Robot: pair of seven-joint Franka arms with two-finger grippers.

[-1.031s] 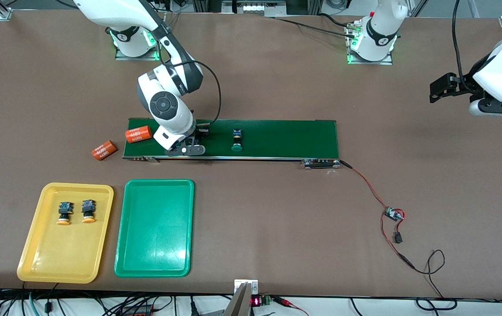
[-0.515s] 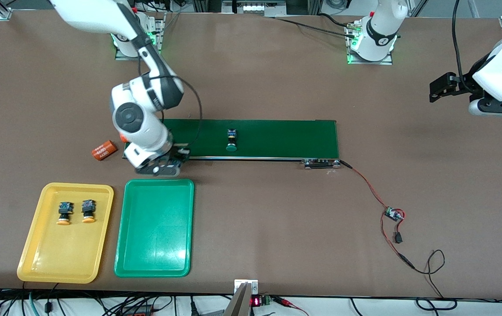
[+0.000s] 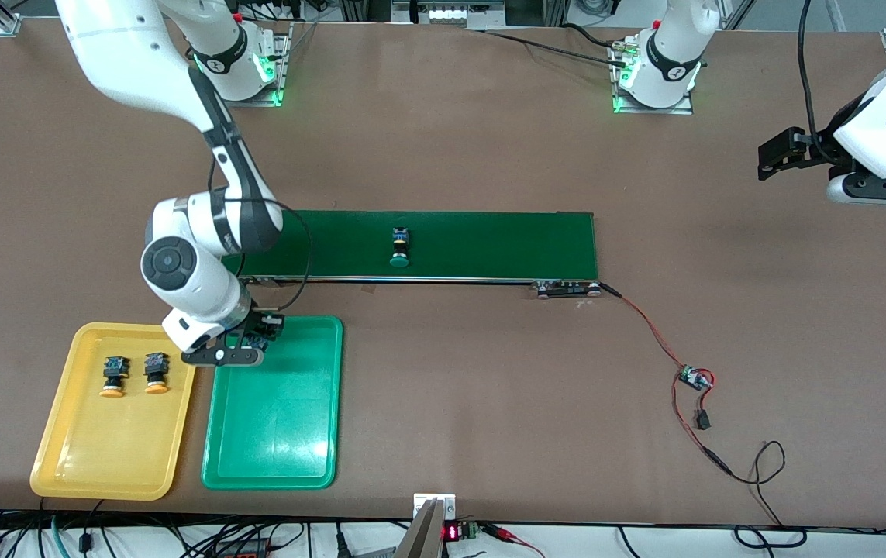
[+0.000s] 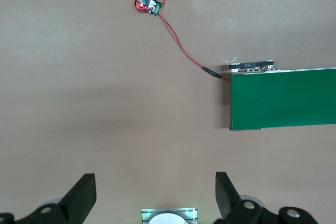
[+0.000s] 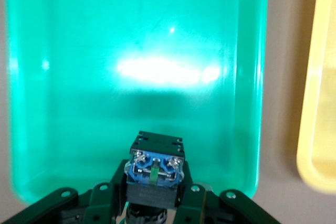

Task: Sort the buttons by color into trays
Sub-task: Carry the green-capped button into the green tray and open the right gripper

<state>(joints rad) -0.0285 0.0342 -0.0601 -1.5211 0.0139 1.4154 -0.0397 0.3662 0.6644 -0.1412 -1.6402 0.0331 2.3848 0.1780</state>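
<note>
Button (image 5: pixel 154 170) was clamped in right gripper (image 3: pixel 250 343) over green tray (image 3: pixel 272 457). Second green button (image 3: pixel 400 249) lay on belt (image 3: pixel 489 244). Two orange buttons (image 3: pixel 132 374) sat in yellow tray (image 3: pixel 101 465). Left gripper (image 4: pixel 155 195) was held wide open, empty, waiting over bare table (image 3: pixel 489 387).

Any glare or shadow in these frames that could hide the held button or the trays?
Right wrist view: bright glare streak on the green tray, with the gripper's shadow under it; the held button reads clearly. Front view: mild sheen on the green tray, yellow tray evenly lit.
</note>
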